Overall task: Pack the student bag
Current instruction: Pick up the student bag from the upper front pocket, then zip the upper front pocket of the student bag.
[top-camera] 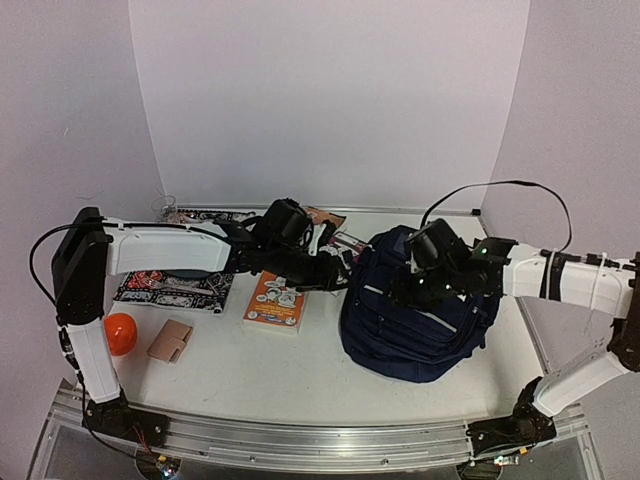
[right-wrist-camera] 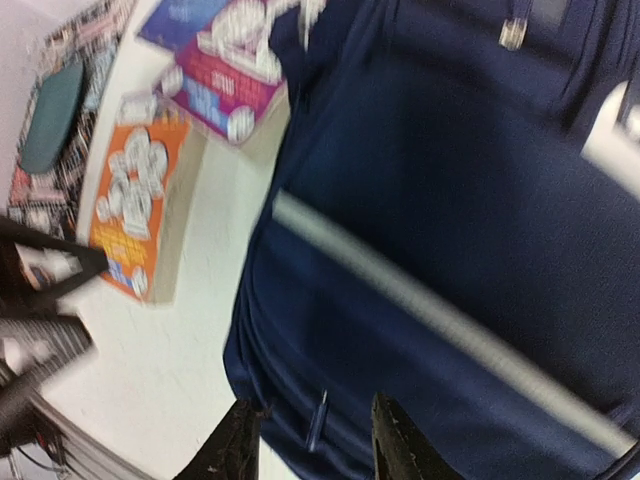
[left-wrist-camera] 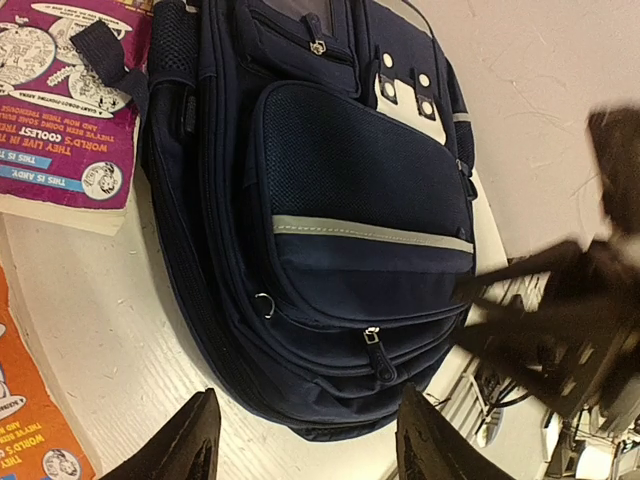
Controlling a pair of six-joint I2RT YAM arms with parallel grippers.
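Note:
The student bag [top-camera: 418,325] is a navy-blue backpack lying on the table's right half, its grey-striped front pocket [left-wrist-camera: 360,200] facing up. My left gripper [top-camera: 338,272] hovers at the bag's left side. In the left wrist view it [left-wrist-camera: 305,448] stands open above the bag's lower edge, nothing between its fingers [left-wrist-camera: 192,442]. My right gripper [top-camera: 415,288] sits over the top of the bag. Its wrist view is blurred; it [right-wrist-camera: 315,450] is open over the bag [right-wrist-camera: 450,200], with a zipper pull [right-wrist-camera: 318,420] between the spread fingers, not clamped.
An orange book [top-camera: 275,302] lies left of the bag, and a purple book [left-wrist-camera: 70,110] lies beside its top. Further left are a black patterned mat [top-camera: 175,285], an orange ball [top-camera: 120,333] and a tan wallet [top-camera: 170,340]. A metal rail [top-camera: 300,440] runs along the near edge.

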